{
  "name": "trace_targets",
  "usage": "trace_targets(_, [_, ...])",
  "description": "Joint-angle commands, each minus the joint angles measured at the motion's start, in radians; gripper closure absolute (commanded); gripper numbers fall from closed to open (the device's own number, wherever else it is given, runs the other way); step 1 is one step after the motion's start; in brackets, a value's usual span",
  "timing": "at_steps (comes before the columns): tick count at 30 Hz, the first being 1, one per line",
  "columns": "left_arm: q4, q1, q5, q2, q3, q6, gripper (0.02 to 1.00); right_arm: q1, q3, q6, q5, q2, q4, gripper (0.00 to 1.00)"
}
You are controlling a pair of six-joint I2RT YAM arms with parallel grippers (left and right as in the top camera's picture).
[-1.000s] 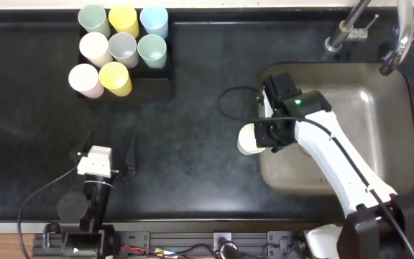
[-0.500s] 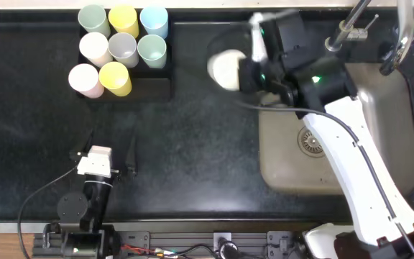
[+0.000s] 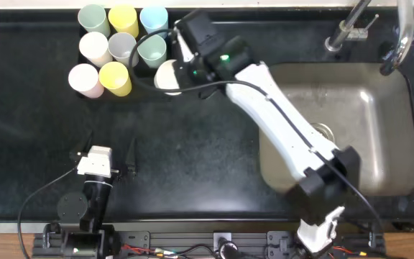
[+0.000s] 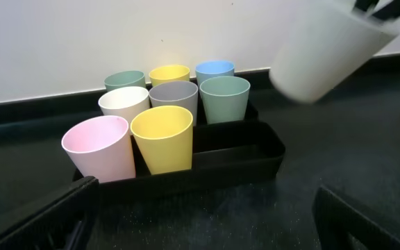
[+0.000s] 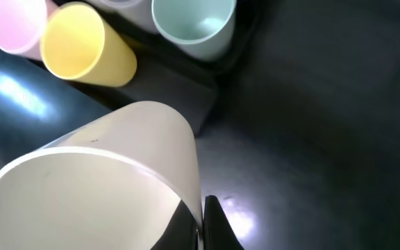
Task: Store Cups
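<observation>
Beside the tray, my right end effector gripped the white cup, just carried in from well away. Slotting it seemed next.

Black tray w/ eight cups; one slot free, at corner beside the front yellow cup & before the green cup. A tilted cream cup hangs near that corner. Open bench btwn tray & sink.

L-wrist view: white cup blurred & edge-cropped; R-wrist view: pink cup cropped.
</observation>
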Motion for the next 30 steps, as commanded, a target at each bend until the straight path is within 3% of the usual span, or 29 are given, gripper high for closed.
trace_targets(1, [-0.002,-0.008,0.013,-0.012,-0.002,-0.003,0.018,0.035,0.021,0.039,-0.009,0.054,0.045,0.956])
trace_targets(6, [-0.002,-0.008,0.014,-0.012,-0.002,-0.003,0.02,0.042,0.021,0.09,-0.002,0.104,0.076,0.956])
trace_targets(30, [-0.002,-0.008,0.014,-0.012,-0.002,-0.003,0.018,0.049,0.019,0.091,0.044,0.215,0.164,0.958])
